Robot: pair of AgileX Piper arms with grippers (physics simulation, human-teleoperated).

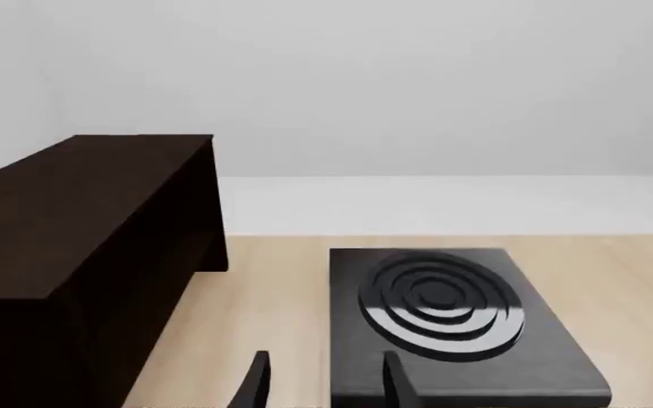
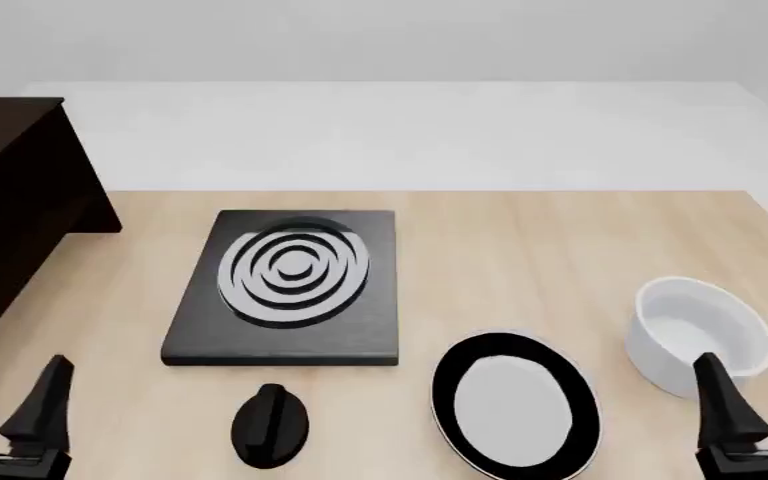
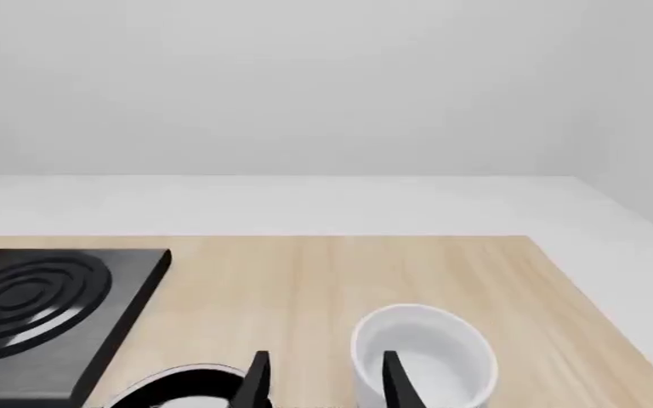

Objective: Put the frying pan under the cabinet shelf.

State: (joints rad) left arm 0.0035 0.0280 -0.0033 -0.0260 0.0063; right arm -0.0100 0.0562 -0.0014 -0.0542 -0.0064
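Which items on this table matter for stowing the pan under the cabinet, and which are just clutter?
Belongs to the job:
frying pan
cabinet shelf

Just lying about:
black slab with grey rings
white bowl
small black knob-like object

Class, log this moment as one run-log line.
stage: not started | round black frying pan with pale inside: on table, untouched | dark brown wooden cabinet: far left | left gripper: open | right gripper: open
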